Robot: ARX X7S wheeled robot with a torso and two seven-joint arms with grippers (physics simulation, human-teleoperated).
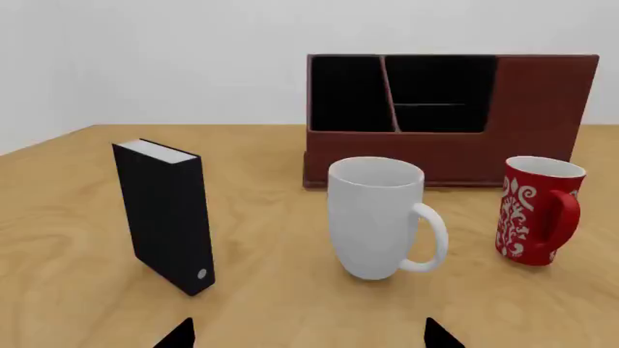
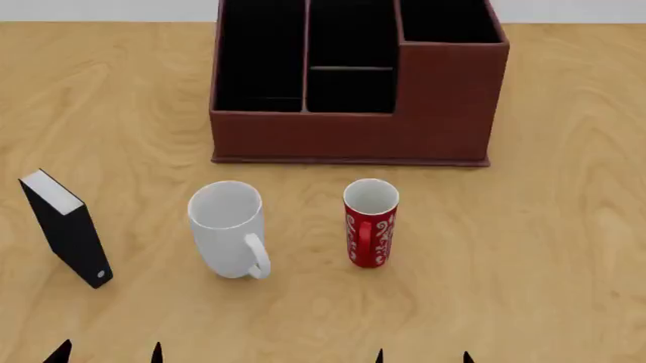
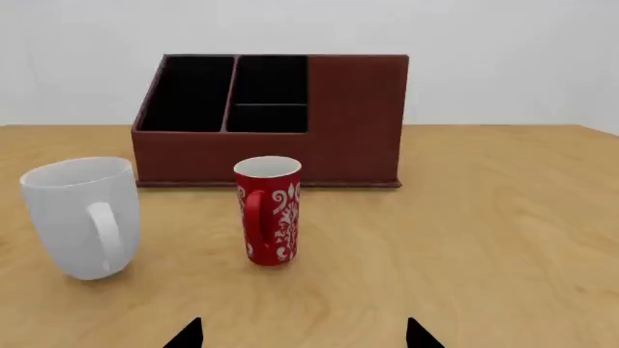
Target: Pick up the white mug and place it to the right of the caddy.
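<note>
The white mug (image 2: 228, 229) stands upright on the wooden table, handle toward me, in front of the reddish-brown caddy (image 2: 444, 98). The left wrist view shows the mug (image 1: 375, 216) ahead of the left gripper (image 1: 309, 335), with the caddy (image 1: 537, 116) behind it. In the right wrist view the mug (image 3: 81, 216) is off to one side and the caddy (image 3: 353, 119) farther back. Both grippers, left (image 2: 109, 352) and right (image 2: 424, 355), hang open at the near table edge, well short of the mug, nothing between their fingertips.
A red mug with a white swirl pattern (image 2: 371, 221) stands just right of the white mug. A slim black box with a white edge (image 2: 66, 227) stands upright at the left. Bare wooden table (image 2: 565, 227) stretches right of the caddy.
</note>
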